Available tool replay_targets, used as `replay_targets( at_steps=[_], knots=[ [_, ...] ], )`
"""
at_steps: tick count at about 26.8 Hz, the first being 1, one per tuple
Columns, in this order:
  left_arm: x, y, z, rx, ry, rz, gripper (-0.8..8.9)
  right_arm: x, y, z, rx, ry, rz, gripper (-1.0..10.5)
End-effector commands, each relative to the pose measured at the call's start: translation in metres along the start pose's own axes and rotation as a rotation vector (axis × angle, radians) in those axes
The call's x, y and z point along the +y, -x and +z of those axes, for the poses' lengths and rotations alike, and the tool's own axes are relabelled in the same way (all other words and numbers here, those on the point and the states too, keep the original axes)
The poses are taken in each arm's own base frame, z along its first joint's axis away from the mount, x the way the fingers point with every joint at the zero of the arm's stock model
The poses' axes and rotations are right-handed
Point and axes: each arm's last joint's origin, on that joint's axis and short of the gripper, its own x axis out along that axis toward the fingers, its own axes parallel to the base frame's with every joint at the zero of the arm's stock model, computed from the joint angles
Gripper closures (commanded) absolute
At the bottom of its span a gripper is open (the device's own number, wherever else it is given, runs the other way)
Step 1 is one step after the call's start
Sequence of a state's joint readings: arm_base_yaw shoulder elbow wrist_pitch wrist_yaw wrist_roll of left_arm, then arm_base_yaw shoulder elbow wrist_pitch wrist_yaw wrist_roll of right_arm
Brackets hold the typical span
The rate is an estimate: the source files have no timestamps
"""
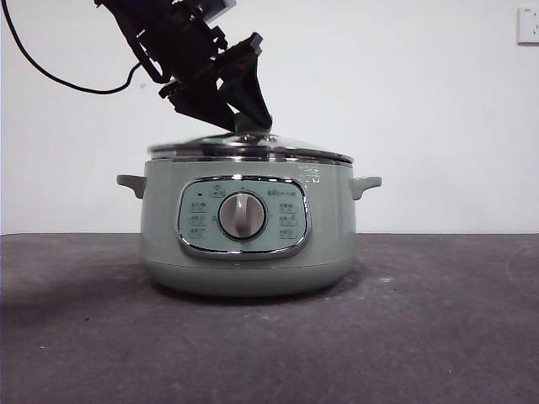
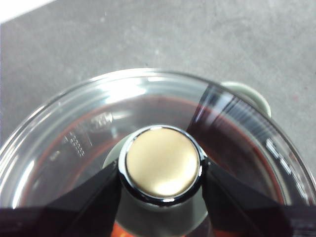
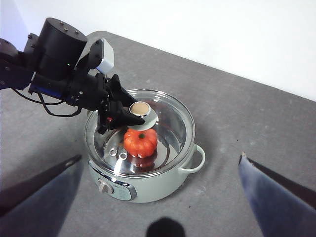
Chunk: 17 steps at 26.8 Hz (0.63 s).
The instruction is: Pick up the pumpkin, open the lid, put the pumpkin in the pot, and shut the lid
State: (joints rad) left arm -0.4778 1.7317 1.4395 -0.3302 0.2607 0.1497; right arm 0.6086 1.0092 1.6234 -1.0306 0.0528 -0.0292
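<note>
The wide, smooth sage-green pot (image 1: 248, 240) is sitting on the matte grey table (image 1: 438, 328) with the ribbed orange pumpkin (image 3: 140, 141) already lying inside, so the closing step is looking nearly done. The domed glass lid (image 1: 253, 147) with its chrome rim is resting on the pot while the left gripper (image 2: 160, 170) is clamping the round knob (image 2: 161, 162). Next it needs only to release and lift straight up, while the right gripper (image 3: 158, 197) is hanging wide open, well above

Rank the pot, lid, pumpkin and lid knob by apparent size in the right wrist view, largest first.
1. pot
2. lid, nearly as wide as the pot
3. pumpkin, inside under the glass
4. knob, held by the left gripper
</note>
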Motion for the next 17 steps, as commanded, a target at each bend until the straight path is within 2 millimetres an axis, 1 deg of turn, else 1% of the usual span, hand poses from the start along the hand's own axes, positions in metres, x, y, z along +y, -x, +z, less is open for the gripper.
replay_targets(
  at_steps=[1, 8, 12, 13, 15, 17],
  knots=[
    [0.0001, -0.0003, 0.0046, -0.034, -0.023, 0.003, 8.22, 0.0003, 0.0009, 0.0005, -0.007, -0.012, 0.003, 3.5],
    [0.0006, -0.0003, 0.0028, -0.013, -0.017, 0.025, 8.21, 0.0003, 0.0009, 0.0005, -0.007, -0.012, 0.004, 3.5],
    [0.0001, -0.0003, -0.0005, 0.020, -0.009, 0.020, 7.85, 0.0003, 0.0009, 0.0005, -0.007, -0.012, 0.004, 3.5],
    [0.0000, -0.0003, -0.0013, 0.029, -0.007, 0.019, 7.05, 0.0003, 0.0009, 0.0005, -0.006, -0.012, 0.004, 3.5],
    [-0.0001, -0.0003, -0.0021, 0.036, -0.005, 0.018, 4.90, 0.0003, 0.0009, 0.0005, -0.006, -0.012, 0.004, 3.5],
    [-0.0002, 0.0001, -0.0019, 0.036, -0.005, 0.018, 3.25, 0.0003, 0.0009, 0.0002, -0.003, -0.012, 0.005, 3.5]
  ],
)
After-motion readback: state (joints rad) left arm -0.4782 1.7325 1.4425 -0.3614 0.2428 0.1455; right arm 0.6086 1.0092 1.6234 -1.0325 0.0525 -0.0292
